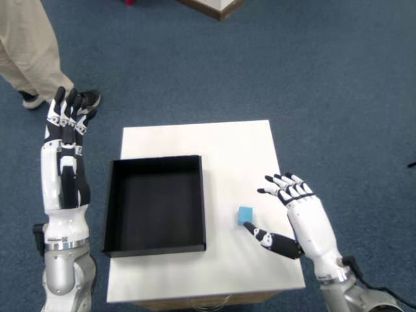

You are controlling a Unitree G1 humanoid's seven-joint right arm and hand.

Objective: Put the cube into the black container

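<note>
A small light-blue cube (245, 216) lies on the white table (227, 149), just right of the black container (156, 204). The container is a shallow square black tray with nothing in it. My right hand (300, 218) hovers over the table's right side, open, fingers spread and pointing away from me. Its thumb tip (249, 227) sits just below the cube, touching or nearly touching its near edge. The cube is not held. My left hand (67, 114) is raised off the table's left side, fingers up.
A person's leg in beige trousers and a dark shoe (32, 97) stands on the blue carpet at the far left. A wooden object (214, 6) sits at the top edge. The table's right edge runs under my right hand.
</note>
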